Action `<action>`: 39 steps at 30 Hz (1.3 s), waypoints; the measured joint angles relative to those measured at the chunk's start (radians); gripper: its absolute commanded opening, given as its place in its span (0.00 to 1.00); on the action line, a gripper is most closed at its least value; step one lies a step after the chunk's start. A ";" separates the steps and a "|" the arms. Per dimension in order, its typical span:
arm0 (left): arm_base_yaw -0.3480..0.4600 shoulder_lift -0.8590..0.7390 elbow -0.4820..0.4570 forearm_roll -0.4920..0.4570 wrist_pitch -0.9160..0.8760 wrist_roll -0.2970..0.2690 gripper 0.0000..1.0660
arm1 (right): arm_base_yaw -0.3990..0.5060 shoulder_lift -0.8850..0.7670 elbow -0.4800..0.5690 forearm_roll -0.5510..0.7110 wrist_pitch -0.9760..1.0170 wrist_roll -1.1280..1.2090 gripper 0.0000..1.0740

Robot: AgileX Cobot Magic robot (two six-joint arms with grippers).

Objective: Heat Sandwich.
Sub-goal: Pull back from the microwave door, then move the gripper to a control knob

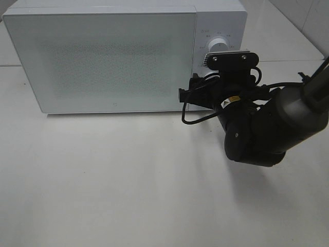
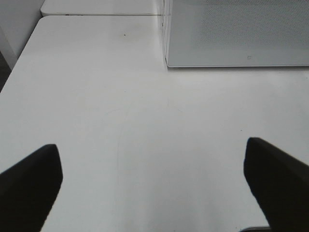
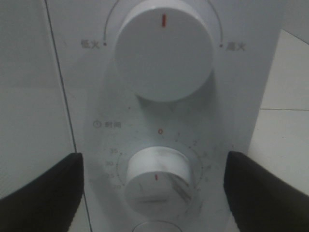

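The sandwich is out of view. The white microwave [image 1: 103,56] stands at the back of the table with its door shut. My right arm [image 1: 252,128] reaches to its control panel [image 1: 218,31]. In the right wrist view my right gripper [image 3: 154,193] is open just in front of the lower timer knob [image 3: 157,181], one finger on each side and neither touching it. The larger power knob [image 3: 164,53] sits above. My left gripper [image 2: 153,188] is open over bare table, holding nothing, with the microwave's [image 2: 236,34] corner ahead of it.
The white table [image 1: 128,180] stretches in front of the microwave. A black cable [image 1: 193,119] loops from the right wrist near the microwave's lower right corner. The left wrist view shows the table's edge [image 2: 21,63] and a second surface behind.
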 measured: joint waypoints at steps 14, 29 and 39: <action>0.000 0.000 0.000 0.000 0.000 0.000 0.91 | -0.003 0.021 -0.015 0.000 0.006 -0.001 0.55; 0.000 0.000 0.000 0.000 0.000 0.000 0.91 | -0.007 0.021 -0.015 0.012 0.004 -0.002 0.15; 0.000 0.000 0.000 0.000 0.000 0.000 0.91 | -0.007 0.021 -0.015 0.012 0.004 0.006 0.12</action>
